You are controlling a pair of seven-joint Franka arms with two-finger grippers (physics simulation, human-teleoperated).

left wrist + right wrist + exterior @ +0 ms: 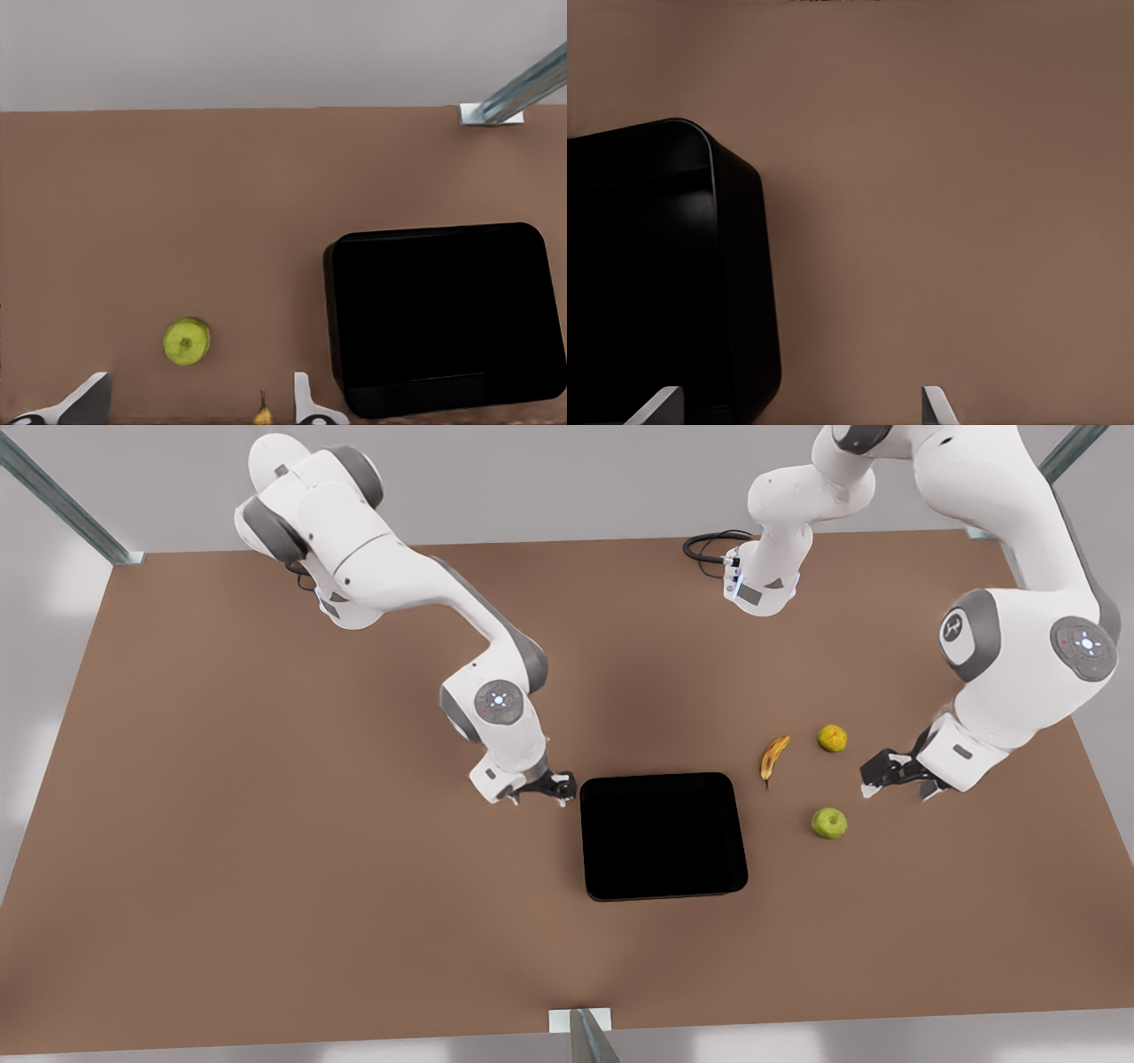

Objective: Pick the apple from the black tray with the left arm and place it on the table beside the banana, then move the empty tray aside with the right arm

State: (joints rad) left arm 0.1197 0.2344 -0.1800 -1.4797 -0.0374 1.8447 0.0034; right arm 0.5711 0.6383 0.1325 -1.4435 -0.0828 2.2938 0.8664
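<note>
The light-green apple lies on the brown table, right of the black tray and in front of the banana. The tray holds nothing. My left gripper hovers open just right of the fruits, apart from the apple, with nothing between its fingers. The banana's tip peeks in beside them. My right gripper stands open at the tray's far left corner, its fingers straddling the tray's edge and bare table.
A yellow-orange speckled round fruit sits behind the apple, right of the banana. Metal frame posts stand at the table's corners and front edge. Broad brown tabletop stretches left of the tray.
</note>
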